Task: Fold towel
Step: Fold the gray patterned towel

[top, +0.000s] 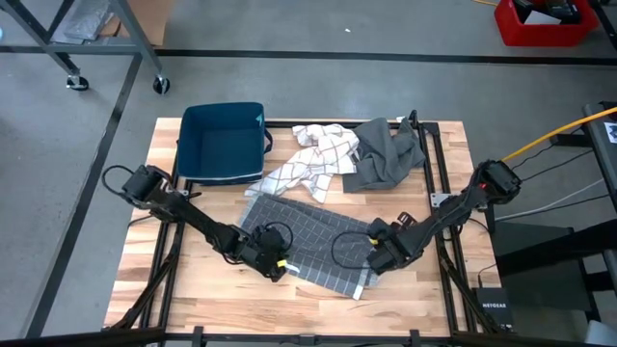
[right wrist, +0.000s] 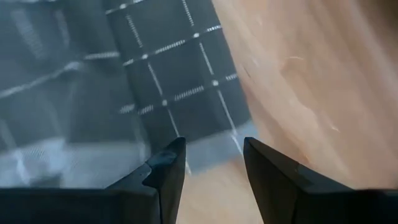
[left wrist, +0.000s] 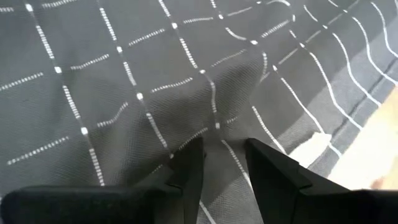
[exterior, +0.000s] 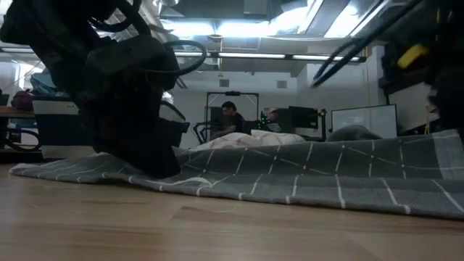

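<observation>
No brand or label on the cloths can be read. The dark grey towel (top: 308, 241) with thin white grid lines lies spread near the desk's (top: 434, 289) front edge, one corner close to that edge. The left gripper (top: 275, 262) sits on its left part, fingers (left wrist: 189, 171) slightly apart with a raised fold between them. The right gripper (top: 379, 256) is at the towel's right edge, fingers (right wrist: 168, 165) apart over hem and bare wood. A blue bin (top: 224, 143), a white checked cloth (top: 313, 159) and a grey cloth (top: 386, 154) fill the back edge.
</observation>
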Robot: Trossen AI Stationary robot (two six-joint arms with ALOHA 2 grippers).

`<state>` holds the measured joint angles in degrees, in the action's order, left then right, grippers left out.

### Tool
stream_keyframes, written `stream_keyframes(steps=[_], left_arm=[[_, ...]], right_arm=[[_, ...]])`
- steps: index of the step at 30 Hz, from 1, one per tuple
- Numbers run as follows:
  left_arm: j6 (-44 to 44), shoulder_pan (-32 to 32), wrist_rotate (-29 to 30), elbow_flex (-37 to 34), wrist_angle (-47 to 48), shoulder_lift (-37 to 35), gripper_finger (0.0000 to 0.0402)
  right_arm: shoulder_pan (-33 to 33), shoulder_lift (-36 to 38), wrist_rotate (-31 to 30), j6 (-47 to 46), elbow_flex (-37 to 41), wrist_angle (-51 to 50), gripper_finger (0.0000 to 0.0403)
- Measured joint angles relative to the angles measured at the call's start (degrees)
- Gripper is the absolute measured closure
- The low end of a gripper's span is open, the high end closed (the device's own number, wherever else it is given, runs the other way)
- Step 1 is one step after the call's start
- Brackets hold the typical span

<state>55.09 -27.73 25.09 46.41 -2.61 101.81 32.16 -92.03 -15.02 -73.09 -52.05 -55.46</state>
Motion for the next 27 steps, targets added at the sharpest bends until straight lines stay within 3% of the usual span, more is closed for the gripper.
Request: stream_keyframes(steps=[11,18,24,27], left_arm=[[3.0,0.0,3.4,0.2,6.0,0.6,0.0286],[2.7,0.0,3.6,0.2,13.8,0.1,0.0286],[1.0,-0.9,2.2,0.0,25.6,-3.5,0.0286],[0.0,-1.7,1.4,-0.2,28.7,-6.9,0.0286]], right_arm=[[-2.6,-1.2,12.1,-0.1,5.4,28.3,0.0235],[-0.9,-7.3,14.4,-2.5,4.9,51.0,0.0235],[-0.2,-11.4,14.3,-2.5,0.1,52.6,0.0235],[-0.2,-11.5,11.2,-0.1,-1.5,51.7,0.0235]])
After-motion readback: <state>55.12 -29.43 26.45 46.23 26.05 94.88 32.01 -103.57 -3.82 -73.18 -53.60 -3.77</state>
